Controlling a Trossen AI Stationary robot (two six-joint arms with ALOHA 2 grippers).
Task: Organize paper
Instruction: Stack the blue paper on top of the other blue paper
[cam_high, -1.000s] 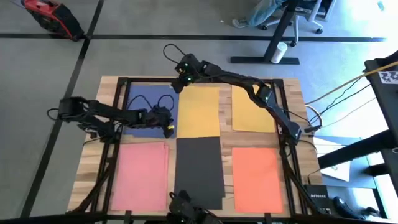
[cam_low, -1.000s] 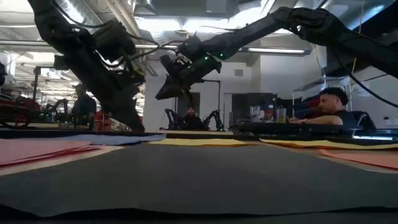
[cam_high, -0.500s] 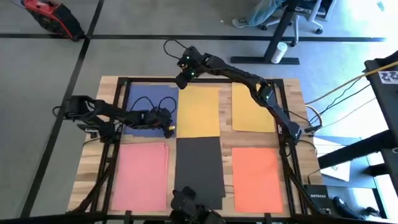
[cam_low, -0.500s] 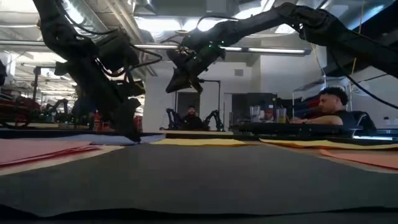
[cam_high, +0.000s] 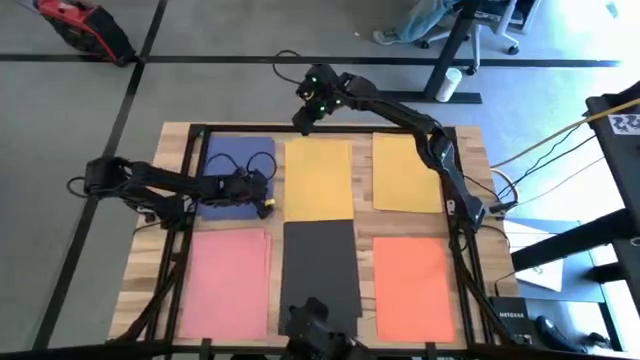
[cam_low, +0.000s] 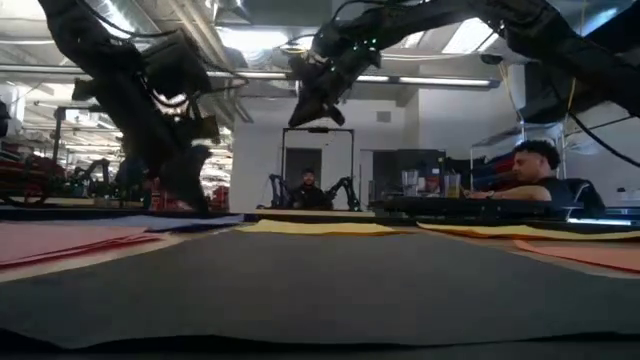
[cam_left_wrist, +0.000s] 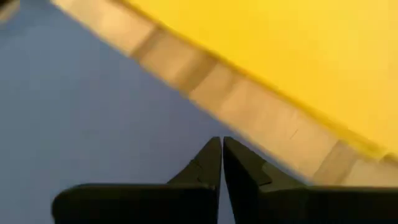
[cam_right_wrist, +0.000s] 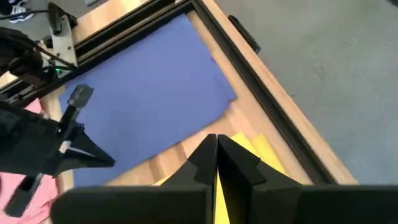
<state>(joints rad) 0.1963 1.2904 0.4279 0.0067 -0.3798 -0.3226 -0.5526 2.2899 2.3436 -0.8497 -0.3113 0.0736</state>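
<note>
Across the bench (cam_high: 470, 215) six sheets of paper lie in a neat grid: blue (cam_high: 232, 175), two yellow (cam_high: 318, 180), pink (cam_high: 226, 282), dark grey (cam_high: 320, 272) and orange (cam_high: 412, 287). The left claw (cam_high: 262, 203), tips pressed together and empty, sits low on the blue sheet's near corner. The right claw (cam_high: 303, 117), also pressed together, hangs above the far edge. Sorting looks nearly finished; perhaps the blue sheet needs straightening.

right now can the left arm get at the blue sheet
Probably yes. The left gripper, fingers shut, sits at the blue sheet by its edge nearest the yellow sheet; nothing lies between. The right gripper is raised past the table's far edge.
</note>
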